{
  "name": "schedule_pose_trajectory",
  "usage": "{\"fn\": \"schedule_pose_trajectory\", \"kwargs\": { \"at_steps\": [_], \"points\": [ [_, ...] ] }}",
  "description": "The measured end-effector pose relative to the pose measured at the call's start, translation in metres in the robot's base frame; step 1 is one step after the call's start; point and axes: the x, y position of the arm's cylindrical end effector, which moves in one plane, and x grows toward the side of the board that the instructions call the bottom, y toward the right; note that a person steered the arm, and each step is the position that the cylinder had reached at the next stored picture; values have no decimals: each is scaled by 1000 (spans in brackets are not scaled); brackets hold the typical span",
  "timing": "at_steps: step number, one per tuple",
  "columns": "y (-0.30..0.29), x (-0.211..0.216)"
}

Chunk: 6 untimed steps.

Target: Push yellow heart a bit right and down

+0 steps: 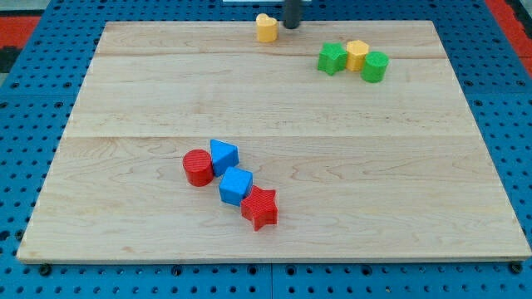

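Note:
The yellow heart [266, 28] sits at the top edge of the wooden board [274, 108], near the middle of the view's top. My tip [292, 25] is just to the right of the heart, a small gap away, at about the same height in the view. The rod comes down from the view's top edge.
A green star [332, 59], a yellow hexagon-like block [357, 56] and a green cylinder [375, 66] cluster at the upper right. A red cylinder [198, 168], a blue triangle-like block [224, 156], a blue cube [236, 186] and a red star [260, 208] cluster at lower centre-left.

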Motion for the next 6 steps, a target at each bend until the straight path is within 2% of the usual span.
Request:
{"fn": "schedule_pose_trajectory", "kwargs": {
  "at_steps": [1,2,3,4,5,6],
  "points": [
    [-10,17],
    [-7,63],
    [-52,97],
    [-171,52],
    [-139,-2],
    [-88,3]
  ]
}}
